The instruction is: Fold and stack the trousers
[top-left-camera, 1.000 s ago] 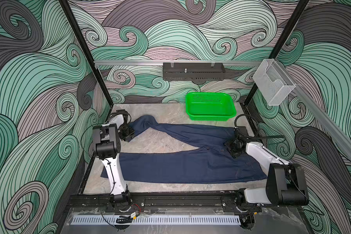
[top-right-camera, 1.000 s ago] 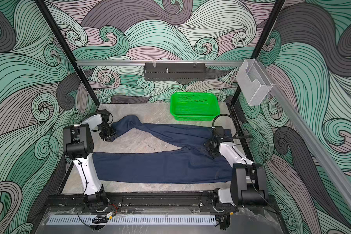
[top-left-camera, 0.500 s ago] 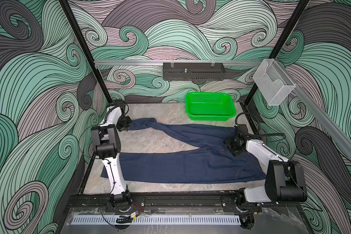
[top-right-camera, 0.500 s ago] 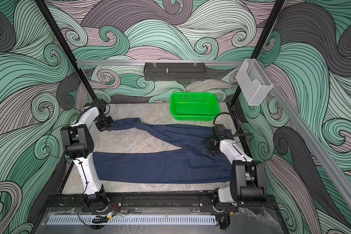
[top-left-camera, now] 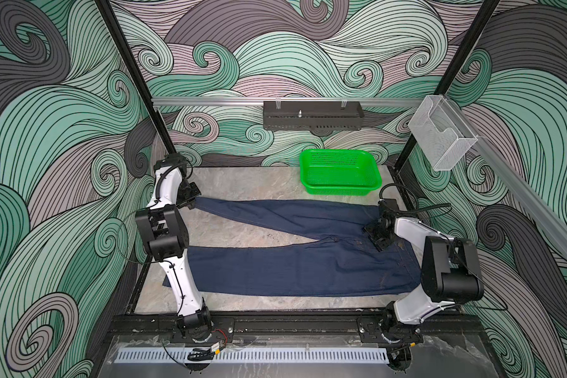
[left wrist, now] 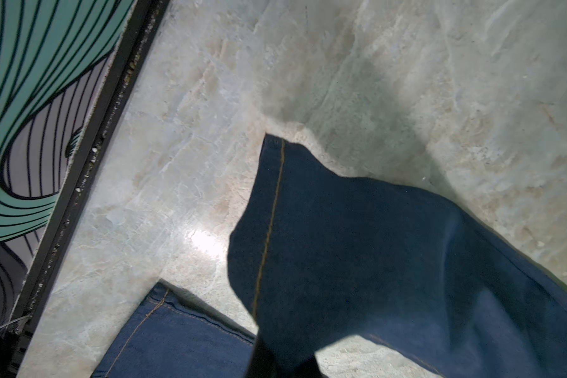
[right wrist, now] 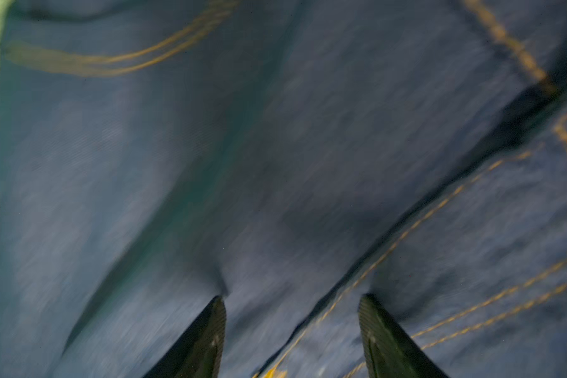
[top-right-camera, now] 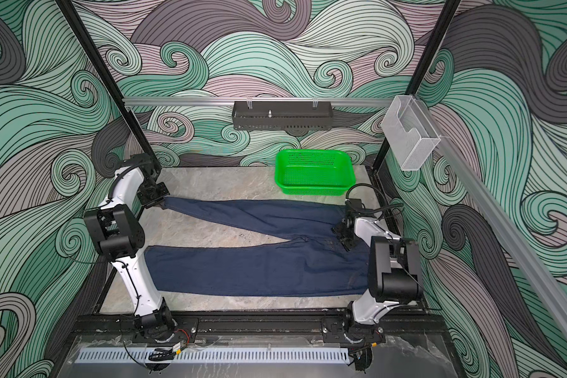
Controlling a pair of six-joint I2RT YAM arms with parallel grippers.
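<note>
The dark navy trousers [top-left-camera: 292, 265] [top-right-camera: 259, 268] lie spread on the marble table, waist to the right, legs splayed leftward in a V. My left gripper [top-left-camera: 193, 204] [top-right-camera: 162, 204] is shut on the hem end of the far leg, at the back left. In the left wrist view that hem [left wrist: 373, 245] hangs lifted over the table from my left gripper [left wrist: 282, 366]. My right gripper [top-left-camera: 375, 235] [top-right-camera: 342, 237] stands open, pressed down on the denim near the crotch seam. The right wrist view shows its two fingertips [right wrist: 207, 337] dug into the cloth [right wrist: 275, 147], my right gripper [right wrist: 292, 301] holding nothing.
A green mesh basket [top-left-camera: 339, 171] [top-right-camera: 315, 171] stands at the back right of the table [top-left-camera: 243, 183], just behind the far leg. A black frame rail [left wrist: 79, 170] runs along the left table edge near the left gripper. A white mesh bin [top-left-camera: 442, 134] hangs on the right wall.
The left gripper has shut on the far leg's hem and drawn it toward the back left, pulling that bunched leg out straight. The right gripper stayed pressed on the trousers.
</note>
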